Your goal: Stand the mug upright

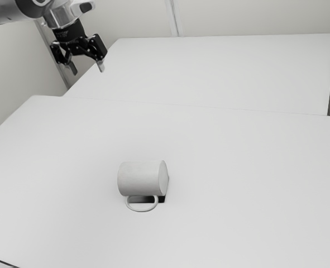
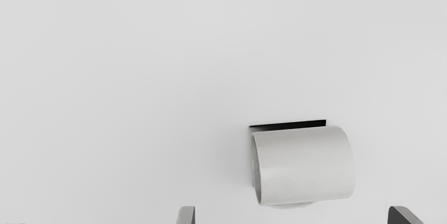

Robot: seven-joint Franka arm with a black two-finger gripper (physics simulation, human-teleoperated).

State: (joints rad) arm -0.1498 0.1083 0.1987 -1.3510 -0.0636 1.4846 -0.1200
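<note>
Gripper (image 1: 87, 68): held high, well apart from mug, twd exterior view's left.
Fingers: spread wide, nothing gripped.
Mug (image 1: 141, 178): laid on its side on table (image 1: 237, 195), not upright; seen btwn fingertips' lines in wrist view, untouched.
Handle (image 1: 142, 210): turned twd exterior cam.
Mouth (image 2: 256, 168): seen side-on in wrist view.
Black patch (image 1: 162, 199): partly hidden by mug.

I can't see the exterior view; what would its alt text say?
A pale mug lies on its side on a white table, its handle toward the viewer and a dark patch visible through the handle. At the upper left, a robot arm's black gripper hangs open, well away from the mug.
</note>
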